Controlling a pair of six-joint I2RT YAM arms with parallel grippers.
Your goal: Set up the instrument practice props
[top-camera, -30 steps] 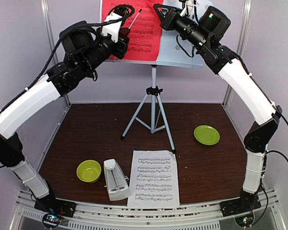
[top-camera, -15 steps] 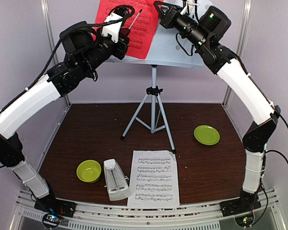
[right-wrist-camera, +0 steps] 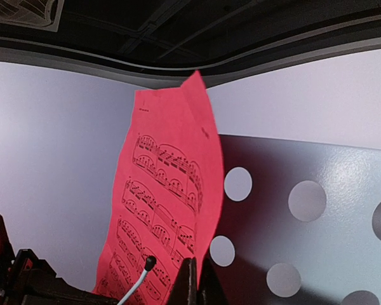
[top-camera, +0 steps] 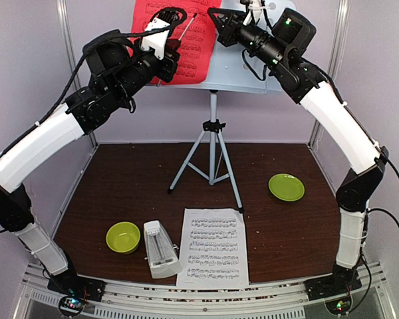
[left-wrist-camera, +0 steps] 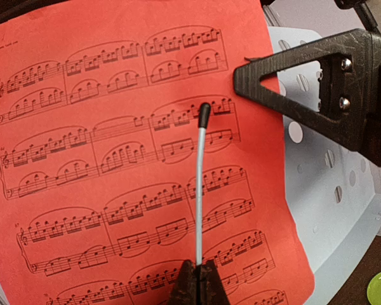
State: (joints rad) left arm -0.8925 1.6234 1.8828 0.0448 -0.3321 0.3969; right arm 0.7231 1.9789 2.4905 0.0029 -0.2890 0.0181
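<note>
The red sheet (top-camera: 176, 40) of music notes hangs in front of the pale perforated music stand (top-camera: 249, 66) on its tripod. My right gripper (top-camera: 216, 18) is shut on the sheet's right edge, as the right wrist view (right-wrist-camera: 197, 279) shows against the red sheet (right-wrist-camera: 165, 210). My left gripper (top-camera: 178, 45) is shut on a thin white stick with a black tip (left-wrist-camera: 200, 184), which points up across the red sheet (left-wrist-camera: 114, 159). The white sheet (top-camera: 214, 247) lies flat at the front. The small white metronome (top-camera: 161, 250) stands beside it on the left.
A lime-green bowl (top-camera: 123, 236) sits left of the metronome. A lime-green plate (top-camera: 286, 187) lies at the right. The tripod legs (top-camera: 213, 159) spread over the middle of the brown table. Grey walls close in behind and at both sides.
The red sheet has moved only a little on the stand, held by my right gripper. The left arm has hardly moved.
</note>
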